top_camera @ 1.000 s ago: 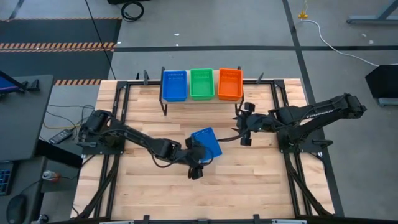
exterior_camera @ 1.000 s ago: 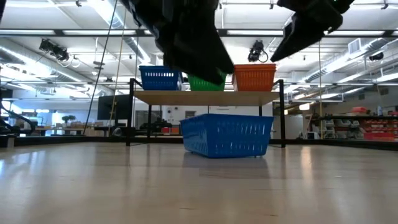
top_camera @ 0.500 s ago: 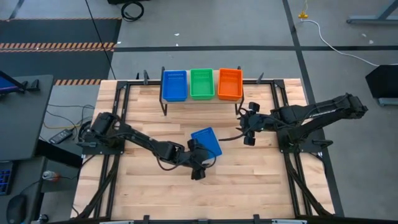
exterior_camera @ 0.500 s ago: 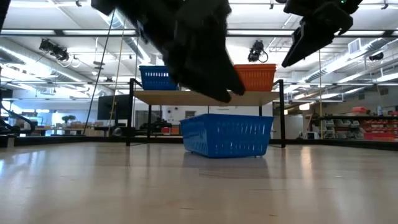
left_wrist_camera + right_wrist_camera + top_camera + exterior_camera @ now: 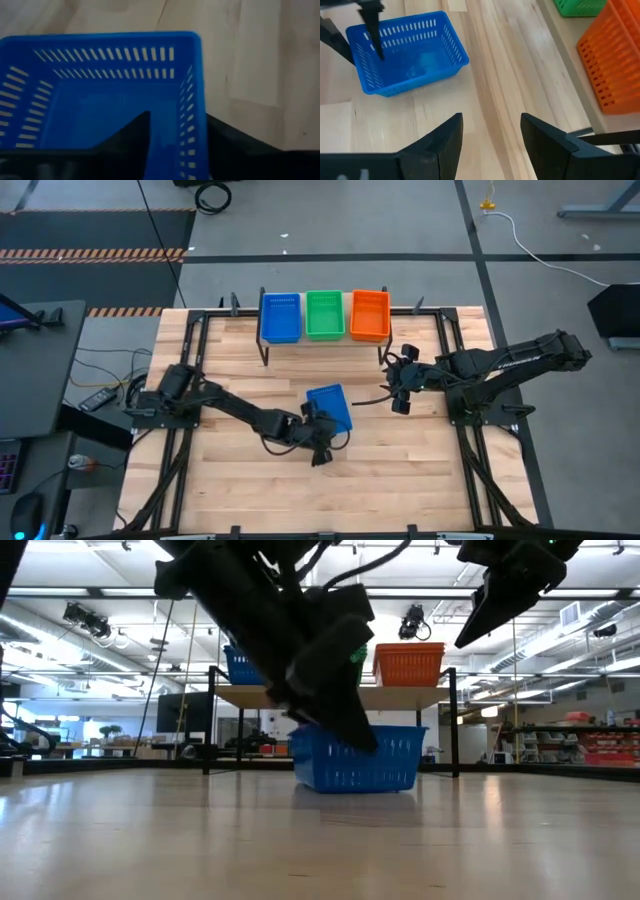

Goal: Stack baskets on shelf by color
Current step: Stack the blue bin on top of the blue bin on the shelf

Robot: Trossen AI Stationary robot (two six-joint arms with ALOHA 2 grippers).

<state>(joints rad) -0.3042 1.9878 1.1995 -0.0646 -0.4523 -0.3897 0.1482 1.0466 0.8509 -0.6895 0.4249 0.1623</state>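
- Left end effector [image 5: 325, 436] sits low over the table [image 5: 400, 480], fingers spread astride one wall of the loose blue basket [image 5: 330, 406], one finger inside, one outside.
- Shelf [image 5: 325, 340] at the table's far edge carries blue [image 5: 280, 317], green [image 5: 324, 314] and orange [image 5: 369, 314] baskets in a row.
- Right end effector [image 5: 388, 387] hovers beside the shelf's right end, fingers spread, holding nothing.

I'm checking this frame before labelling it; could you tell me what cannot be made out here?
- Stack heights on the shelf: the high view looks straight down.
- Green basket: low view, mostly behind the left arm.
- Loose blue basket: left wrist view, near edge cut off.
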